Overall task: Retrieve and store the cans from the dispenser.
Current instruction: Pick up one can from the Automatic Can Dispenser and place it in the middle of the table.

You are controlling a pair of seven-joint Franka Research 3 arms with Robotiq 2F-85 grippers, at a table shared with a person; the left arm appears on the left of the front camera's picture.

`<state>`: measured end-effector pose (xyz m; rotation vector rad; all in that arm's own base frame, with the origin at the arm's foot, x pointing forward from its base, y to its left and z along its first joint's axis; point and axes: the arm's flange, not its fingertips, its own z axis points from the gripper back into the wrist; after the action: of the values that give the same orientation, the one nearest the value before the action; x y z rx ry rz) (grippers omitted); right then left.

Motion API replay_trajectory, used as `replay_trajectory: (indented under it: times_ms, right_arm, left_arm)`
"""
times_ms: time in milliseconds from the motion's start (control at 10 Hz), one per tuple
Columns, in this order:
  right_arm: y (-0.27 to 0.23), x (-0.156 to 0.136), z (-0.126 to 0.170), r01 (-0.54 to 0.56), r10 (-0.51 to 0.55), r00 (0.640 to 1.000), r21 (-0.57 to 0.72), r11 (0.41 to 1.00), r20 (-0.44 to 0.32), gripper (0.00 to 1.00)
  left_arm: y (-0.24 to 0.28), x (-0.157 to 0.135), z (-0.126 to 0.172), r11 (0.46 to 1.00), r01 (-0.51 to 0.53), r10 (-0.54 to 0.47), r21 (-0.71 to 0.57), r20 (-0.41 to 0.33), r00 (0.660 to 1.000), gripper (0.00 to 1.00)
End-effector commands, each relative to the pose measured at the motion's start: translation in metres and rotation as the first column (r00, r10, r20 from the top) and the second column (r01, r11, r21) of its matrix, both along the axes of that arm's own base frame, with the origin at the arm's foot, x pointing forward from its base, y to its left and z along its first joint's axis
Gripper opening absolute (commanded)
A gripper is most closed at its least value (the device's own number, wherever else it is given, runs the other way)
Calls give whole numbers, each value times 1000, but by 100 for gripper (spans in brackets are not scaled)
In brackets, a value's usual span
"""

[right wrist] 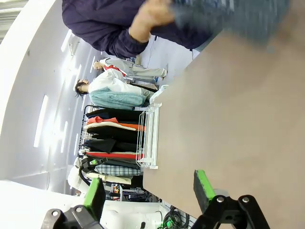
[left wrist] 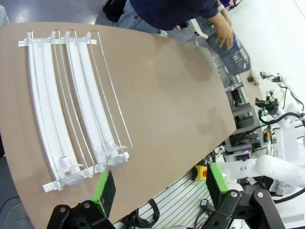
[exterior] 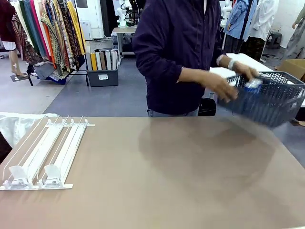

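The white dispenser [exterior: 43, 152] lies flat at the table's left, its lanes bare and its pusher blocks [exterior: 50, 174] at the near lip. It also appears in the left wrist view as the dispenser [left wrist: 71, 95] and far off in the right wrist view as the dispenser [right wrist: 148, 138]. Above the table's near edge, my left gripper [left wrist: 159, 188] hangs open and holds nothing. Off the table's edge, my right gripper [right wrist: 150, 191] is open and bare too. A blue-and-white can [exterior: 252, 85] shows inside the basket [exterior: 274, 98] that the person holds.
The person stands at the far side, both hands [exterior: 224, 88] on the dark grey lattice basket above the table's far right corner. It shows blurred as the basket [right wrist: 233, 16] in the right wrist view. The brown table [exterior: 167, 176] stretches wide between dispenser and basket.
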<state>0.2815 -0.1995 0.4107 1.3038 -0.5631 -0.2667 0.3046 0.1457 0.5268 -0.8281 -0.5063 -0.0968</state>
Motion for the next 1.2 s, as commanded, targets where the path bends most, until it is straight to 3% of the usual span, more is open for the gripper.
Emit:
replay_trajectory:
  times_ms: [0,1100]
  right_arm:
    - [-1,-1,4,-5,5,1000,4,1000,0,100]
    - [-1,-1,4,-5,5,1000,4,1000,0,100]
  left_arm:
    - [0,-1,1,1000,0,0,-17,9,1000,100]
    - [0,-1,1,1000,0,0,-17,9,1000,100]
